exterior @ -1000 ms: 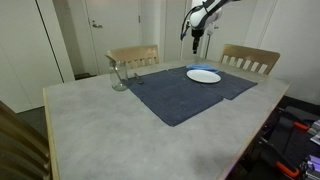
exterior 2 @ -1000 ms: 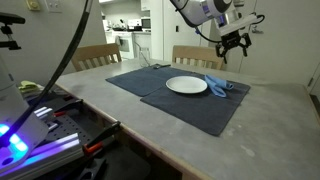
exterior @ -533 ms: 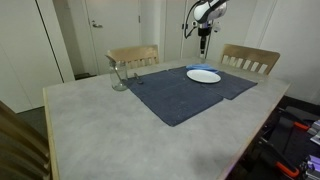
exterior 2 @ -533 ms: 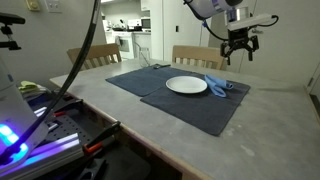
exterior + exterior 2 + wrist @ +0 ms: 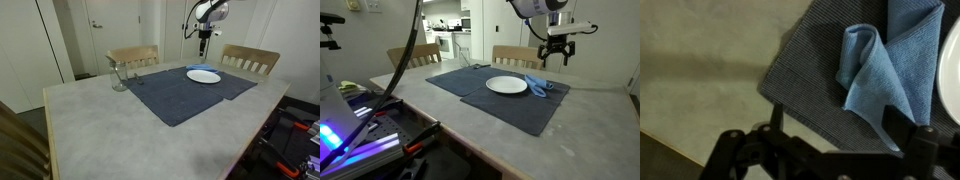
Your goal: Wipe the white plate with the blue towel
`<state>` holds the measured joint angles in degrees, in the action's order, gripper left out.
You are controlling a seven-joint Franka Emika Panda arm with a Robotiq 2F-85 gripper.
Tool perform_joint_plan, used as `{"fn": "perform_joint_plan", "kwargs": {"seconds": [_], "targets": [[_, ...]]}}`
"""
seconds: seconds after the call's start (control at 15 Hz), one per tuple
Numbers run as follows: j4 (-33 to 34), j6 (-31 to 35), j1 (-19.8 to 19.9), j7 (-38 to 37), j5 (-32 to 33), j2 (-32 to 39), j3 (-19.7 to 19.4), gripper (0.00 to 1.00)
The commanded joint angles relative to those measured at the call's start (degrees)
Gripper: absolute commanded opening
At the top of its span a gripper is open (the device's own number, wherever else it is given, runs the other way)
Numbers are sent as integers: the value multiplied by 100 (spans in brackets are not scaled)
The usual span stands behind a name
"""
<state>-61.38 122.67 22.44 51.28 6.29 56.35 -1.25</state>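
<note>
Step in hand: approach for the towel pickup. My fingers (image 5: 557,60) hang spread wide and empty, well above the blue towel (image 5: 885,60). The towel lies bunched on the dark mat (image 5: 495,103), just beside the white plate (image 5: 506,86) and near the mat's corner. Next move, as I judge it: descend, close on the raised fold, avoid the plate rim. The counter (image 5: 100,120) beyond the mat offers open room; a chair back (image 5: 515,56) stands near.

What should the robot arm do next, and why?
Probably lower straight down onto the towel. The gripper hangs above it with jaws open and empty. The towel lies crumpled on the mat beside the plate, so it likely must be grabbed before any wiping.
</note>
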Motion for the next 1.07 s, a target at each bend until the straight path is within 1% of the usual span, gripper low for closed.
{"fn": "perform_joint_plan", "kwargs": {"seconds": [0.0,0.47,0.73,0.87,1.0], "targets": [[-432,176,91,156,-121,-164,157,100],[-1105,403,0,113,13,-292,172,100],[-1173,250,-134,189,84,-291,6,100],[-1178,187,-148,231,108,-274,-10,100],[-1261,264,-126,281,71,-282,13,100]]}}
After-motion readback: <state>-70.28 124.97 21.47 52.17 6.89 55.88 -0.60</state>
